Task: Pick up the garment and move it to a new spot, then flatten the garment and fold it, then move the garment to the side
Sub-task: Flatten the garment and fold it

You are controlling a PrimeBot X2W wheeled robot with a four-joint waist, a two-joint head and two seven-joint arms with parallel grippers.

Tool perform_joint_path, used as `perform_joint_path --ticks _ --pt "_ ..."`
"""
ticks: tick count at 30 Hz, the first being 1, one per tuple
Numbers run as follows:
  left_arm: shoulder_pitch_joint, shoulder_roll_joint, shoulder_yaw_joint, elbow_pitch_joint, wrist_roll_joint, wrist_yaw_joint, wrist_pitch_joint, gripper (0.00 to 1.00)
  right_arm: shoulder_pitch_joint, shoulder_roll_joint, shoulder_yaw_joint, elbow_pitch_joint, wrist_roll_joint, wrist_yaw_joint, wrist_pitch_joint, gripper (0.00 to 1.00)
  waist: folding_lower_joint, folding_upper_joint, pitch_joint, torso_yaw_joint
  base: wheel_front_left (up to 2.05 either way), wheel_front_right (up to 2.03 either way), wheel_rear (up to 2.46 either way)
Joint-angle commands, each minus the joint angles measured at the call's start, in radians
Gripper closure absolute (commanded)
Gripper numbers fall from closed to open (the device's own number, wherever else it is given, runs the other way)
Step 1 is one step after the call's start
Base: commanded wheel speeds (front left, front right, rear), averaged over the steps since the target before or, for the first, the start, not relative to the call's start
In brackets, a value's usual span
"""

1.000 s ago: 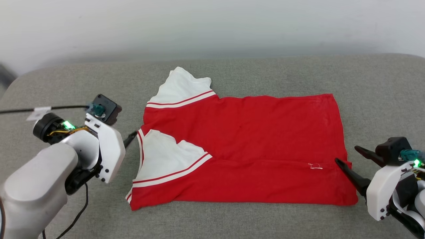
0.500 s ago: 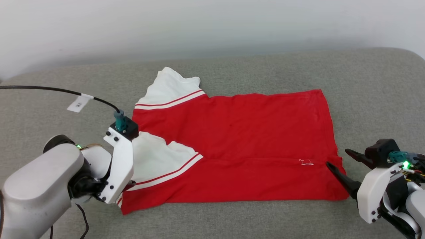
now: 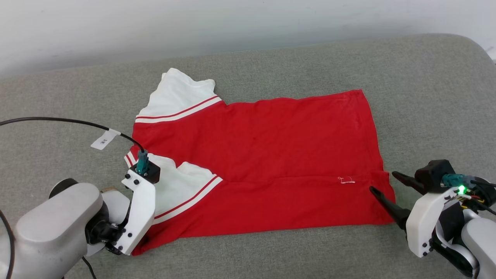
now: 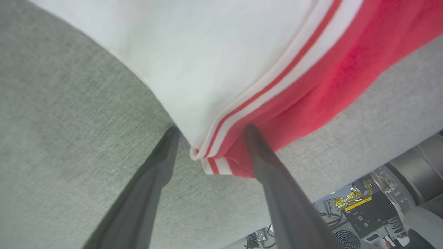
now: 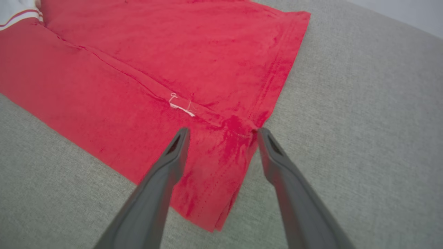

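Two end effectors, both spread wide and empty. The garment (image 3: 271,155) lies on grey pad (image 3: 426,97), long axis left-right; left end effector (image 4: 213,128) straddles its sleeve corner (image 4: 199,154), right end effector (image 5: 223,130) its hem corner (image 5: 238,138), less near.

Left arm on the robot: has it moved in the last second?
Yes. Against the shirt, the left fingers went from beside the neckline to the near sleeve corner, now straddling its striped edge.

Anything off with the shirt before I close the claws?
On the garment, the far white sleeve sticks out past the folded body, while the near sleeve lies folded in. A bit of white thread sits on the red near the right claw.
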Motion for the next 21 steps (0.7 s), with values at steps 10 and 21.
perform_joint_path --ticks 10,21 --pt "0.021 -0.010 -0.031 -0.008 0.003 -0.013 -0.056 1.00 -0.120 -0.123 0.035 -0.063 0.034 -0.001 0.115 0.00 0.0000 0.0000 -0.050 0.019 0.00 0.00 0.00" --pt "-0.018 0.041 -0.044 -0.114 0.012 -0.014 -0.092 1.00 -0.223 -0.259 0.174 -0.166 0.251 -0.001 0.588 0.00 0.0000 0.0000 -0.044 0.048 0.00 0.00 0.00"
